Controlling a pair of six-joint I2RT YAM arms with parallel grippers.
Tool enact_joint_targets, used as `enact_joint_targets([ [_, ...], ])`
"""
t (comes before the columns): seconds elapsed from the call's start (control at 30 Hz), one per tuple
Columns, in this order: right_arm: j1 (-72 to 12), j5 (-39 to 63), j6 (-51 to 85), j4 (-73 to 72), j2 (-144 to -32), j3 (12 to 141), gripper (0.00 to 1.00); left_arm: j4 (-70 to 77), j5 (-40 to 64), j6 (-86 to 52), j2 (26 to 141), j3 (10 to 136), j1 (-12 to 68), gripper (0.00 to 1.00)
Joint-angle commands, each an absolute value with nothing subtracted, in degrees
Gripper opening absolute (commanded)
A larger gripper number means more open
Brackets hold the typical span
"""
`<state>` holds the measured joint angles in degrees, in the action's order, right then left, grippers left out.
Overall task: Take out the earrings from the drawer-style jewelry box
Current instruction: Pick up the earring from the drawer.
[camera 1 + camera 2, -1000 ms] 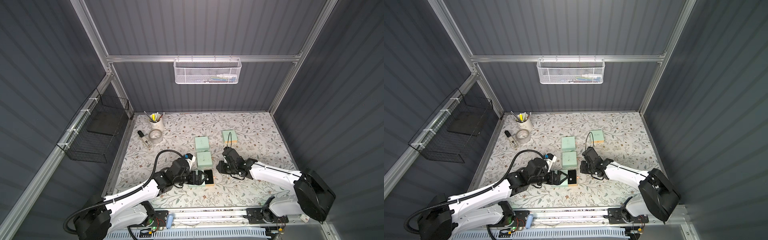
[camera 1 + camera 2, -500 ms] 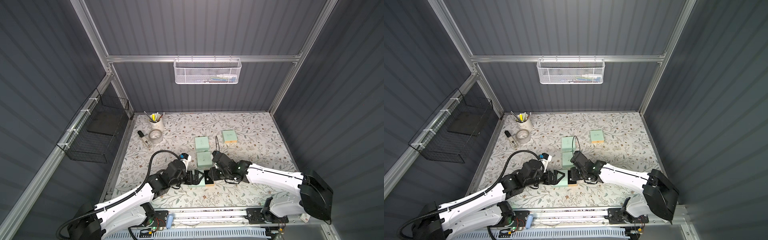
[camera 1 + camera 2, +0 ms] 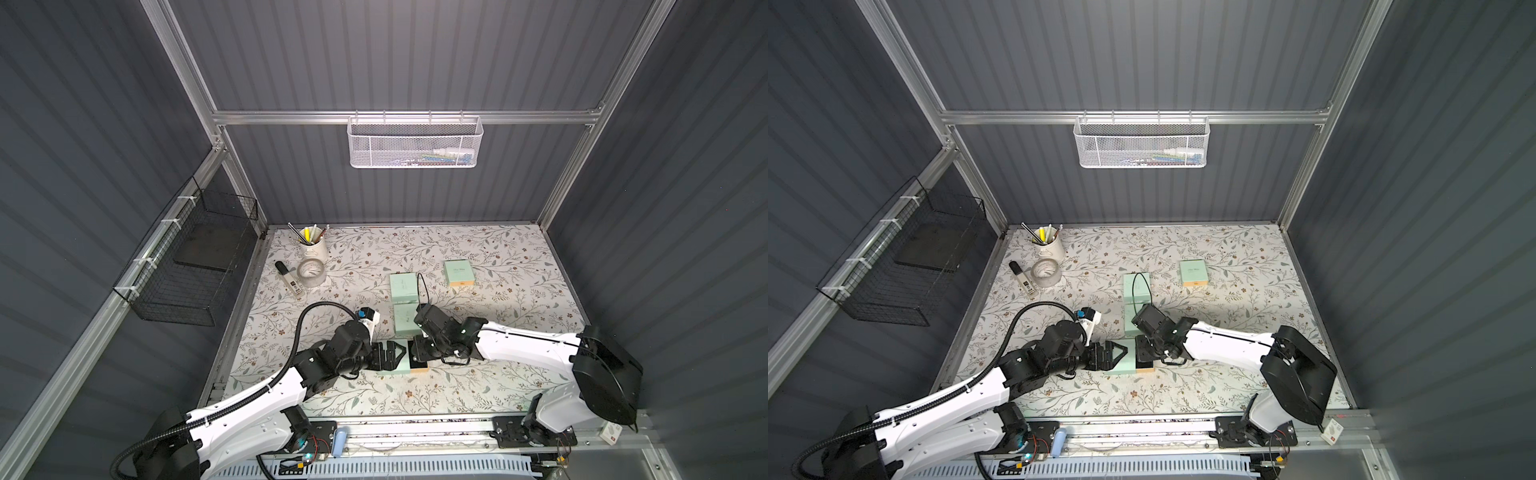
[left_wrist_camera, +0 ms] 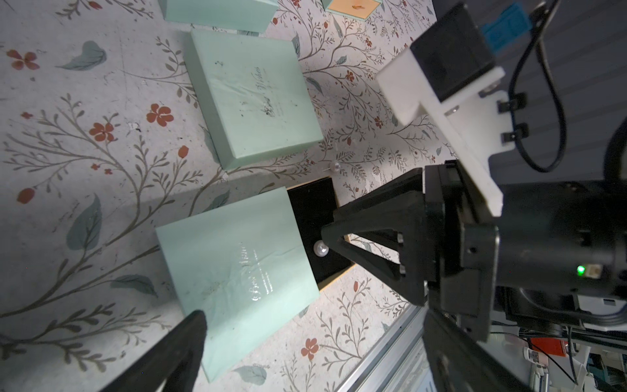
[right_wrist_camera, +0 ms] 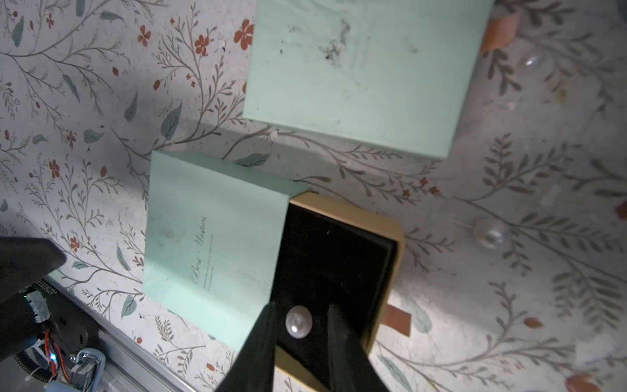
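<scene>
The jewelry box's mint sleeve (image 5: 210,244) lies flat on the floral table (image 5: 84,112), its black-lined drawer (image 5: 339,251) slid partway out toward the right arm. One earring (image 5: 298,321) — a pale round stud — sits on the lining. The right pincer (image 5: 301,307) straddles it, fingers narrowly apart with a gap on each side, not gripping. A second earring (image 5: 492,235) lies on the table just beside the drawer. The left pincer (image 3: 392,356) is spread wide at the sleeve's other end — whether it touches the sleeve cannot be told.
</scene>
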<state>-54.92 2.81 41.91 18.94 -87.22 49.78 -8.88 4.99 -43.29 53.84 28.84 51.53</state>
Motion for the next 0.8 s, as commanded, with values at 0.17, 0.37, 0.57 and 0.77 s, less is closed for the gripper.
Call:
enact_joint_targets([
  [0.17,-55.94,4.29,41.75,19.95,-88.88,50.62,0.28,-9.38,4.47,-43.18,53.52,28.12,51.18,1.00],
  [0.37,-56.85,2.74,42.01,21.25,-90.24,51.21,0.29,-9.32,4.66,-43.15,53.62,28.13,51.23,1.00],
  [0.57,-57.91,-0.76,42.49,23.55,-90.97,51.89,0.28,-9.33,4.66,-43.32,53.44,28.10,51.24,1.00],
  [0.77,-59.02,-2.59,42.52,24.51,-92.48,52.82,0.27,-9.22,4.65,-43.33,53.61,28.00,51.22,1.00],
])
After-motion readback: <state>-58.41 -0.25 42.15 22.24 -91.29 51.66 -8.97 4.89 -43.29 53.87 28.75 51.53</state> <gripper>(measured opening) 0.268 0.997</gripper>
